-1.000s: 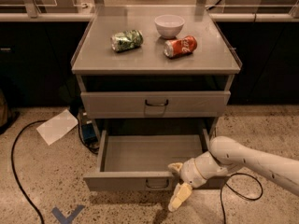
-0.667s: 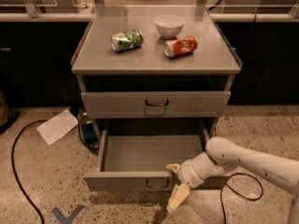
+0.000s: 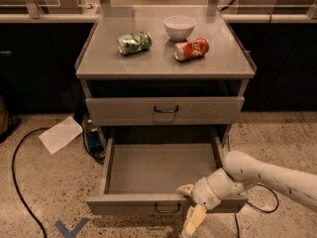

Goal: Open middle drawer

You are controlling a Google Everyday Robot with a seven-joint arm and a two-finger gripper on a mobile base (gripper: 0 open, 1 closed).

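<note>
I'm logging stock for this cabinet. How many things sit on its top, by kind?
Cans: 2 (green can, red can)
Bowls: 1 (white bowl)
Total: 3
The pincer is down at the front panel of the open middle drawer, away from all three.

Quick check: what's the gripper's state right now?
Gripper: open, at the front panel of the pulled-out middle drawer, just right of its handle.

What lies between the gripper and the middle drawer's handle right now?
Nothing but bare grey front panel, as the camera view shows. The gripper sits at the front of the open middle drawer, just right of its handle.
</note>
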